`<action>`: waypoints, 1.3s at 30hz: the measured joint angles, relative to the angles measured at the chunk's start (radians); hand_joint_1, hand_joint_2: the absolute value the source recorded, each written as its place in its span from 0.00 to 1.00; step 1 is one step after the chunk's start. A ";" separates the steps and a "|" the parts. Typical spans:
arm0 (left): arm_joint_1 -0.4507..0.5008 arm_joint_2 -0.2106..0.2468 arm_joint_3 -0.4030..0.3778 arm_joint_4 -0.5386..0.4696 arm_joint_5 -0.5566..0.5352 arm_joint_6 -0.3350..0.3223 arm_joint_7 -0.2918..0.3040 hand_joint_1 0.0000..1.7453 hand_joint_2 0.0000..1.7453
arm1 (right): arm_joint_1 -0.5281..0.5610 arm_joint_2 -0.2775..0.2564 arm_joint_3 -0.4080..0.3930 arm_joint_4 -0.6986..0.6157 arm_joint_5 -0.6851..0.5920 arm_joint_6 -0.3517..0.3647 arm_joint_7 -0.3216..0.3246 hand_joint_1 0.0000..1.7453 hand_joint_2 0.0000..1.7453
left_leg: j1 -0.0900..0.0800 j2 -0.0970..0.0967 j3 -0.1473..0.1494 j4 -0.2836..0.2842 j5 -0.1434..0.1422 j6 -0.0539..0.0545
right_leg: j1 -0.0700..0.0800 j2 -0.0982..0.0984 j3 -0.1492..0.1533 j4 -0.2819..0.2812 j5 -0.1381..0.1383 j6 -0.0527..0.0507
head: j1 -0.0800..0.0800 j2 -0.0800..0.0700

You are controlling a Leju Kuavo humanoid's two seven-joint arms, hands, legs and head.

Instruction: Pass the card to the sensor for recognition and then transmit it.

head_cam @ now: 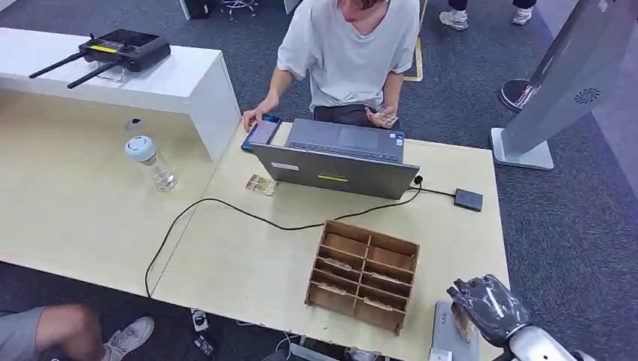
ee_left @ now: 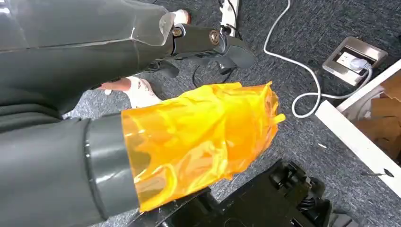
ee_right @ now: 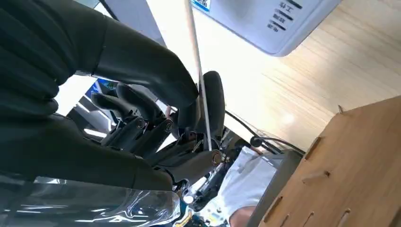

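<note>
Wooden slotted box (head_cam: 364, 274) sits on the desk (head_cam: 248, 256) near the front edge — two columns of shallow compartments, several with pale cards lying in them; how many each holds is too small to tell.

Card (ee_right: 198, 75) — thin, pale, seen edge-on in the right wrist view, where its long axis runs lengthwise out from the fingers. In the head view it shows as a small tan piece under the right robot hand (head_cam: 485, 302), just over the grey sensor (head_cam: 449, 336) at the desk's front right corner, beside the wooden box.

Right robot hand: fingers closed narrow on the card, thumb (ee_right: 146, 66) on one face and a dark finger on the other; the remaining fingers curl in behind.

Left robot hand (ee_left: 203, 137): wrapped in crinkled orange film, hanging over grey carpet; fingers hidden under the film, so open or closed I cannot tell.

Also on the desk — an open grey laptop (head_cam: 338, 159) with a person seated behind it, a black cable (head_cam: 226, 207), a clear bottle (head_cam: 150, 162).
</note>
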 joint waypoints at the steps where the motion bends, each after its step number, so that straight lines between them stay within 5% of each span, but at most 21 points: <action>1: 0.000 0.000 0.000 0.000 0.000 0.000 0.000 0.00 0.00 | 0.000 0.000 0.002 -0.002 -0.002 0.000 0.000 1.00 1.00 | 0.000 0.000 0.000 0.000 0.000 0.000 | 0.000 0.000 0.000 0.000 0.000 0.000 | 0.000 0.000; 14: 0.001 0.000 0.002 0.000 -0.005 -0.002 -0.004 0.00 0.00 | -0.017 -0.007 0.010 -0.019 -0.047 0.014 -0.023 1.00 1.00 | 0.000 0.000 0.000 0.000 0.000 0.000 | 0.000 0.000 0.000 0.000 0.000 0.000 | 0.000 0.000; 25: 0.002 -0.002 0.020 0.000 -0.018 -0.012 -0.019 0.00 0.00 | -0.054 -0.004 -0.047 -0.027 -0.085 -0.082 -0.014 1.00 1.00 | 0.000 0.000 0.000 0.000 0.000 0.000 | 0.000 0.000 0.000 0.000 0.000 0.000 | 0.000 0.000; 39: -0.003 -0.008 0.025 0.000 -0.033 -0.029 -0.036 0.00 0.00 | -0.153 0.076 -0.150 -0.028 -0.097 -0.144 -0.058 1.00 1.00 | 0.000 0.000 0.000 0.000 0.001 0.000 | 0.000 0.000 0.000 0.000 0.000 0.000 | 0.000 0.000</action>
